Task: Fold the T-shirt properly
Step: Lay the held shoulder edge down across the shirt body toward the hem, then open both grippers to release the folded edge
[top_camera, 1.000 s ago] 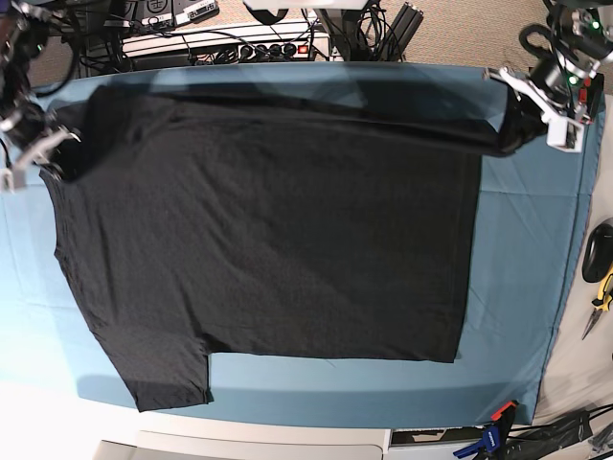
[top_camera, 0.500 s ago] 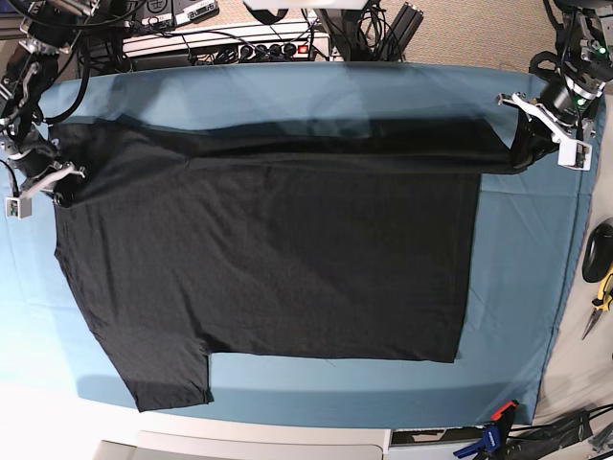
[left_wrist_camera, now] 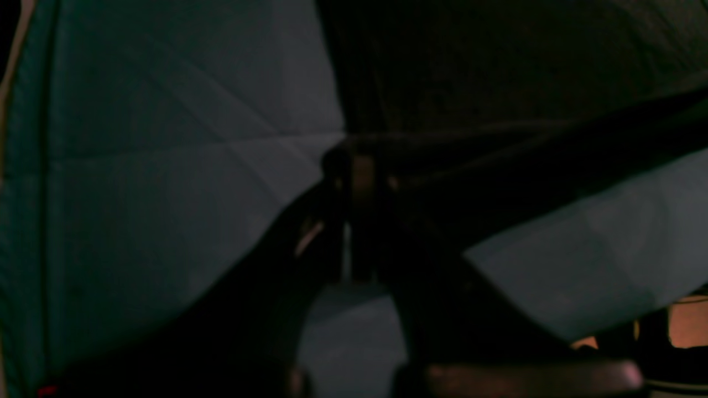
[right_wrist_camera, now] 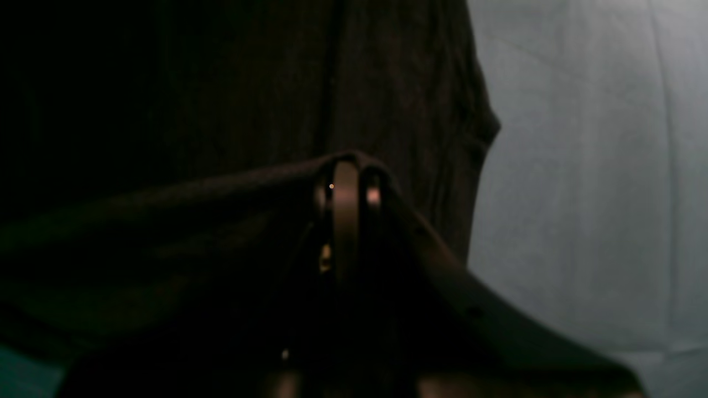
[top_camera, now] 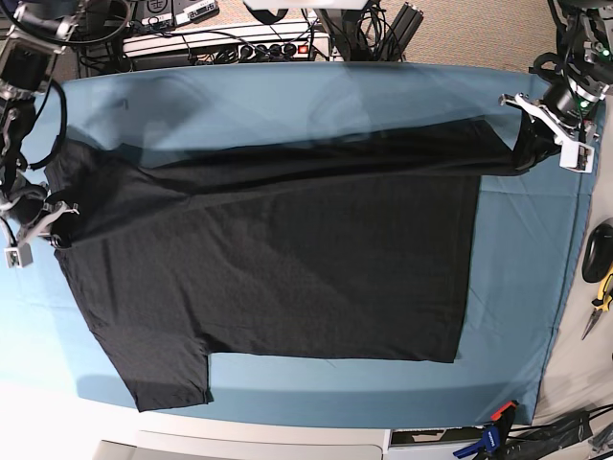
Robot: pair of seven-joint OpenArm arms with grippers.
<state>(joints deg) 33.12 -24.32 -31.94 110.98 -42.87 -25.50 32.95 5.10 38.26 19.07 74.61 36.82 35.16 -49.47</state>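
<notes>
The black T-shirt (top_camera: 278, 268) lies plain side up on the blue table cloth (top_camera: 517, 287), its far edge lifted and folded towards the front. My left gripper (top_camera: 525, 144) at the right is shut on the shirt's far right corner; in the left wrist view its fingertips (left_wrist_camera: 359, 166) pinch the dark cloth (left_wrist_camera: 498, 83). My right gripper (top_camera: 59, 218) at the left is shut on the shirt's far left corner; in the right wrist view the gripper (right_wrist_camera: 348, 182) holds a fold of the shirt (right_wrist_camera: 221, 110). No print or tag shows.
A power strip and cables (top_camera: 239, 43) lie beyond the table's far edge. Pliers (top_camera: 601, 302) and a dark object (top_camera: 600, 247) lie off the cloth at the right. A blue clamp (top_camera: 490, 436) holds the cloth at the front right corner.
Both grippers have carried the shirt's far edge towards the front. The left-side corner moved down the most. More blue cloth shows at the back, and the fold has widened.
</notes>
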